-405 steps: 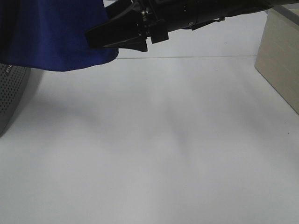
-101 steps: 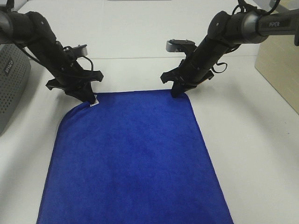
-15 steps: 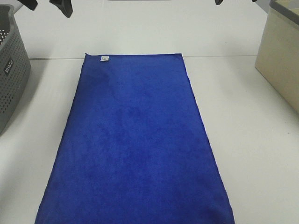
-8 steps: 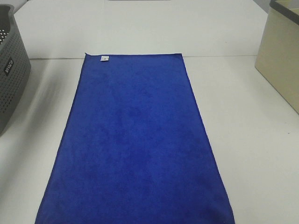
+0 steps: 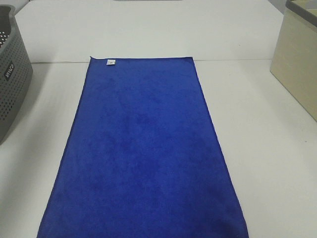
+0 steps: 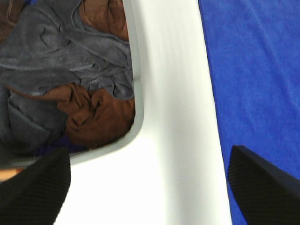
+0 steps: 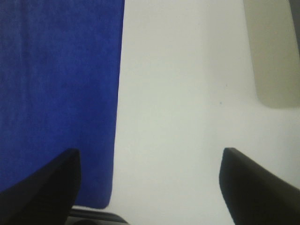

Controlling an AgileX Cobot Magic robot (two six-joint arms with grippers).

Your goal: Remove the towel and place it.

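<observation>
both grippers spread apart, nothing held

left gripper is raised between basket and towel; right gripper is raised beside towel edge. towel is laid flat on table, judged placed.

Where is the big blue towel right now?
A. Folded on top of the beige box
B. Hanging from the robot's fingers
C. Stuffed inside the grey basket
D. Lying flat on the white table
D. The towel lies spread flat on the white table, between the grey basket and the beige box, with nothing gripping it.
</observation>
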